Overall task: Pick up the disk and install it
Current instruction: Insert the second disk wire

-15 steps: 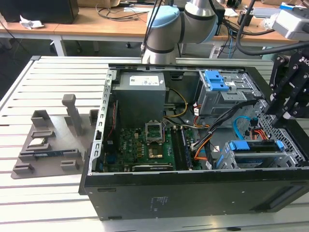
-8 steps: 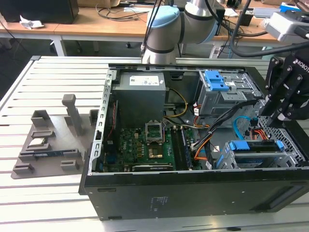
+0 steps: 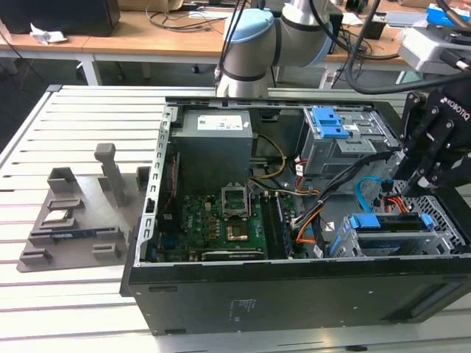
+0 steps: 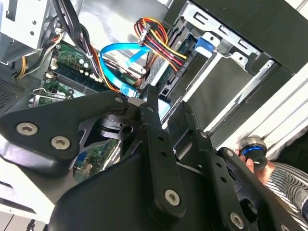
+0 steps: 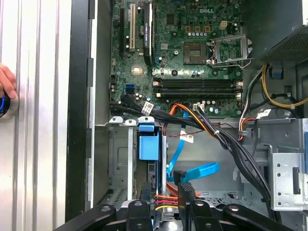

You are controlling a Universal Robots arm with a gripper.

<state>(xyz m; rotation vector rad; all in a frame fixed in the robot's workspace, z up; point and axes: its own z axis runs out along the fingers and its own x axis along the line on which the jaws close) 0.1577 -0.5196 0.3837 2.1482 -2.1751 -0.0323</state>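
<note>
Our tool (image 3: 412, 193) hangs over the open computer case (image 3: 294, 287) at the exterior view's right, low above the drive bay, and its fingers (image 5: 185, 192) stand close together with a narrow gap; we cannot tell whether they grip anything. The case lies on its side on the slatted counter (image 3: 73, 110), and it is the biggest thing before us. Inside it, toward the exterior view's left, we see the green motherboard (image 5: 192, 53) with its empty processor socket, and behind that the grey power supply (image 3: 213, 147). A grey metal cage with a blue latch (image 3: 335, 129) sits at the far side of the case. The disk (image 3: 394, 224) stands on edge in the near bay in its blue bracket, just below the tool; in the first wrist view its blue bracket (image 5: 148, 142) shows in the slot directly ahead of the fingers. A blue flat cable (image 5: 197, 171) and coloured power wires (image 4: 159, 41) lie beside it. A person's hand (image 5: 7, 82) rests on a knob at the counter's edge.
</note>
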